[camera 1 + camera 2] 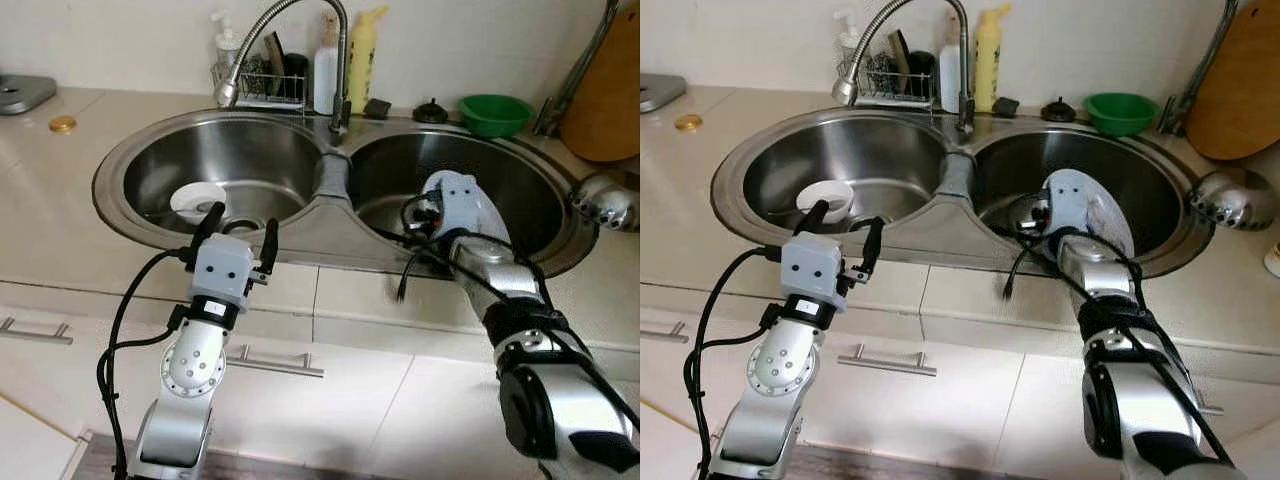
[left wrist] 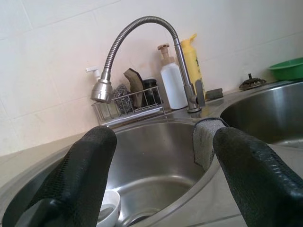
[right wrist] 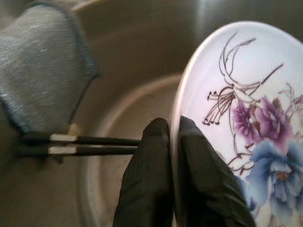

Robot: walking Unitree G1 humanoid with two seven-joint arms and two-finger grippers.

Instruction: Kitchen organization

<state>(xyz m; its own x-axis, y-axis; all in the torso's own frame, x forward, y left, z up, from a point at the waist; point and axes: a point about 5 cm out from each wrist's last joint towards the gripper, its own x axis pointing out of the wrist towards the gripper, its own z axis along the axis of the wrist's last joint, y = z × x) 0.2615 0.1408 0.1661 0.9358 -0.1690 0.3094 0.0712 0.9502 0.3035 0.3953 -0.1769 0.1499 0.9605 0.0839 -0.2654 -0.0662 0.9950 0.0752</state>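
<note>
Round white plate (image 3: 246,113) w/ purple & blue flowers and thin brown stems is showing its painted face. Grey woven cloth (image 3: 45,71) w/ darker blue-grey edging is hanging on the steel sink's (image 1: 330,235) divider. Small white bowl (image 1: 197,200) is sitting in the left basin. Green plastic bowl (image 1: 495,113) & yellow bottle (image 1: 362,50) are standing along the beige countertop's (image 1: 60,230) back edge.

Behind sink: yellow bottle (image 1: 361,48), white pump bottle (image 1: 326,64), wire caddy (image 1: 262,85).
Counter, right back corner: green bowl (image 1: 495,113), wooden board (image 1: 607,90).
Left edge: gold lid (image 1: 62,124).
</note>
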